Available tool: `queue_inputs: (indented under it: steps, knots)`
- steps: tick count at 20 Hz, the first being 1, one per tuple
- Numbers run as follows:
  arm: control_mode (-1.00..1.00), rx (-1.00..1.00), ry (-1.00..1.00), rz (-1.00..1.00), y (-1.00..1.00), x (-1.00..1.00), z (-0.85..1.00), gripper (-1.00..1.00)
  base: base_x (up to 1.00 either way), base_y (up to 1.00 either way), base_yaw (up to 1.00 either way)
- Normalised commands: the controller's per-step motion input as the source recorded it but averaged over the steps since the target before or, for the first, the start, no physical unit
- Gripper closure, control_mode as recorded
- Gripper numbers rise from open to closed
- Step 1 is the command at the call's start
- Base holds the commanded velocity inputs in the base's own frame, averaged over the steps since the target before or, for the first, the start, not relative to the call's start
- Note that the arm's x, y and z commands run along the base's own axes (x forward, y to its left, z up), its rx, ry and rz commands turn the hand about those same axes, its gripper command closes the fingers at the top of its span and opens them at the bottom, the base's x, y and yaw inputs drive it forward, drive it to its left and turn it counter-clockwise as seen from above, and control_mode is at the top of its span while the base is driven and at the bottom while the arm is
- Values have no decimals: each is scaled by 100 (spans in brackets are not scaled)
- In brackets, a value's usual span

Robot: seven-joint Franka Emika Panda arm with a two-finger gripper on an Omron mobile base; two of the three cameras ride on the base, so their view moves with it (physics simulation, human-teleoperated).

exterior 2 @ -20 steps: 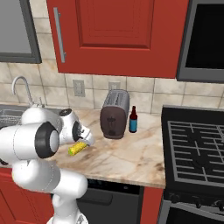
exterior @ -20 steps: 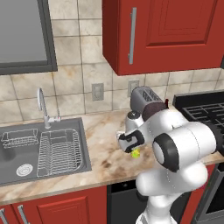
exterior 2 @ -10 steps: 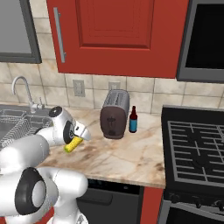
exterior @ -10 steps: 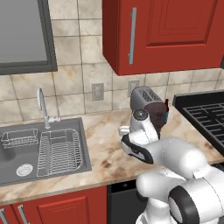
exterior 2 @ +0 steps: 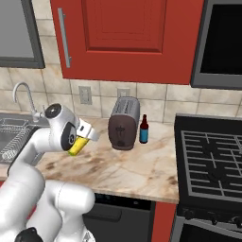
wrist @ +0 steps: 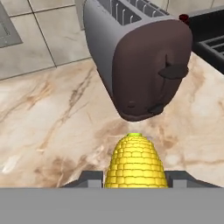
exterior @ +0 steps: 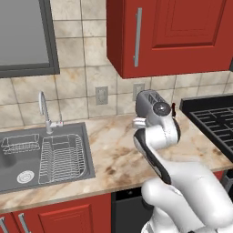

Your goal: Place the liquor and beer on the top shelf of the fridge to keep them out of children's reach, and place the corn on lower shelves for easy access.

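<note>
1. We see the end effector (exterior 2: 84, 141) clamped on the corn (exterior 2: 78, 144), which is lifted clear of the marbled tabletop (exterior 2: 142, 165). In the hand view the corn (wrist: 134, 162) sits at 6 o'clock between the two dark fingertips (wrist: 92, 180), its greenish end pointing at the toaster (wrist: 140, 57).
2. We judge the task to be at an early stage: the corn is in hand but has not yet reached the lower shelves.
3. The beer (exterior 2: 143, 129) stands upright on the tabletop, just beside the toaster (exterior 2: 123, 123) at its 3 o'clock in the right base view. It has yet to be carried to the top shelf.
4. We cannot say anything about the liquor from here.
5. As for writing, the beer carries a blue label, but it is too small for us to read any brand or text. The toaster shows no legible marking.
6. The sink (exterior: 27, 159) with its rack lies well apart, at 9 o'clock of the arm in the left base view; the stove (exterior 2: 212, 160) lies at 3 o'clock in the right base view.
</note>
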Motion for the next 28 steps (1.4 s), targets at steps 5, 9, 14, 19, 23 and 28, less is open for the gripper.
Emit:
queue_inputs:
  steps: [5, 9, 14, 19, 23, 28]
  knots:
    - [-100, 0, -22, 0, -39, -79, 58, 100, 0, 0, 0]
    - [-100, 0, -18, 0, -19, -77, 60, 100, 0, 0, 0]
    - [-100, 0, -14, 0, -1, -62, 69, 100, 0, 0, 0]
    - [-100, -1, -11, 0, 0, -50, 72, 100, 0, 0, 0]
    - [-100, -4, -8, 0, 0, -35, 9, 100, 0, 0, 0]
    - [-100, -4, -2, 0, 7, -17, 0, 100, 0, 0, 0]
